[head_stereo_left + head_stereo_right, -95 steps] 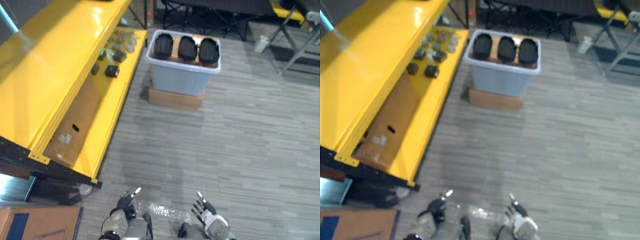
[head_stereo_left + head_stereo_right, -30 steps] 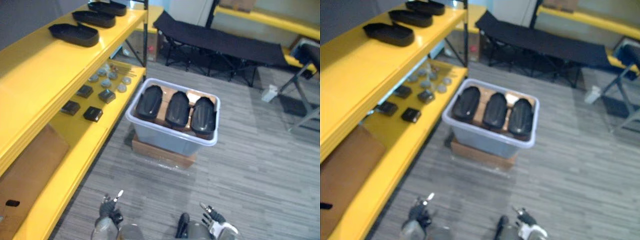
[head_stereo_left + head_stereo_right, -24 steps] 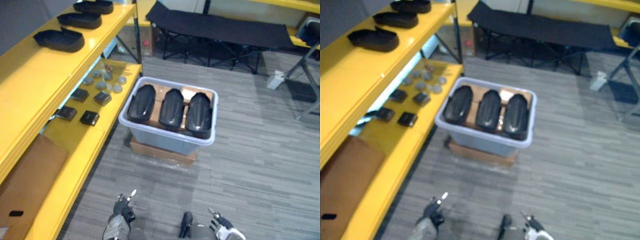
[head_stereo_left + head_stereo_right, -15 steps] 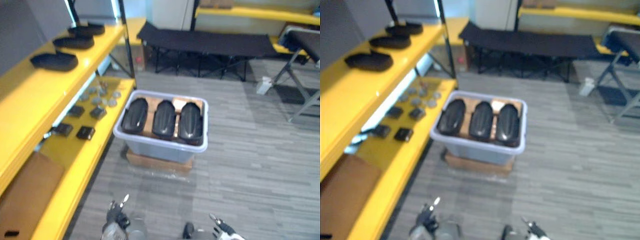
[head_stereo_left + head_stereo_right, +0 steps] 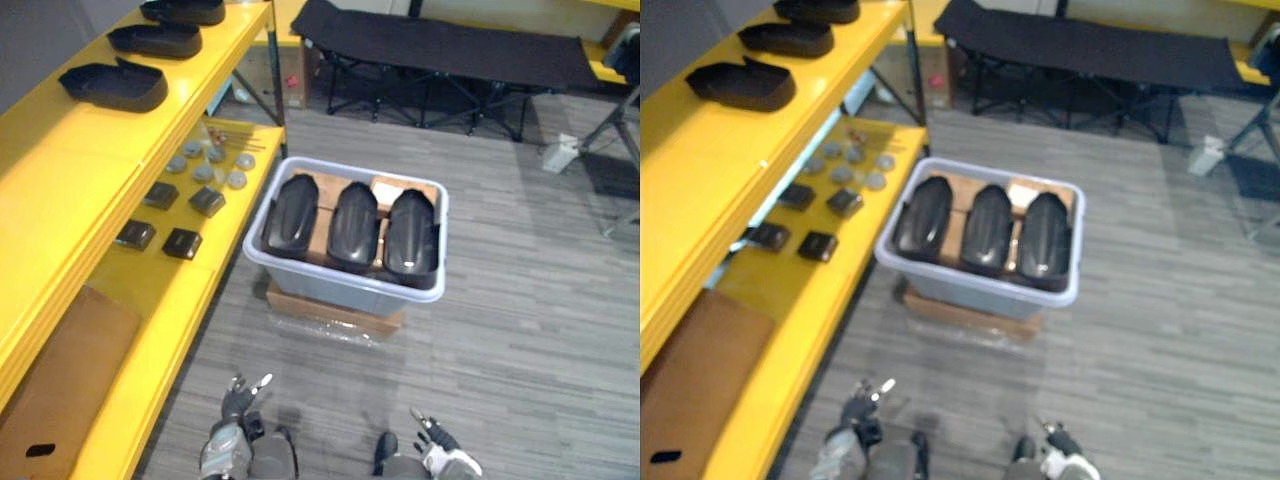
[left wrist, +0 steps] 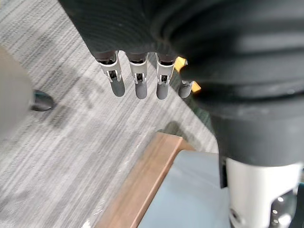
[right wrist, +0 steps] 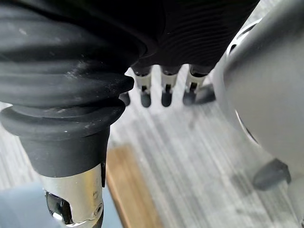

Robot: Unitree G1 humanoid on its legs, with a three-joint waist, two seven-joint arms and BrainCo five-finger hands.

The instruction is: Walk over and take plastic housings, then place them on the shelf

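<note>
Three black plastic housings [image 5: 353, 222] stand side by side in a grey-blue bin [image 5: 340, 285] on the floor ahead of me. The bin rests on a flat brown box [image 5: 330, 310]. Three more black housings [image 5: 115, 85] lie on the top board of the yellow shelf [image 5: 60, 190] at my left. My left hand [image 5: 238, 402] and right hand [image 5: 436, 450] hang low at the near edge, well short of the bin. Both are open and hold nothing. In the left wrist view my left hand [image 6: 137, 85] points its straight fingers at the floor, and so does my right hand [image 7: 164, 94].
Small dark and grey parts [image 5: 185, 200] lie on the lower yellow shelf board, with a brown cardboard sheet [image 5: 55, 375] nearer me. A black folding cot [image 5: 450, 50] stands behind the bin. Grey plank floor [image 5: 520, 330] stretches to the right.
The whole picture has shifted as I walked: the bin now stands closer and more central than 3.2 s ago. Both hands stay low, open and empty.
</note>
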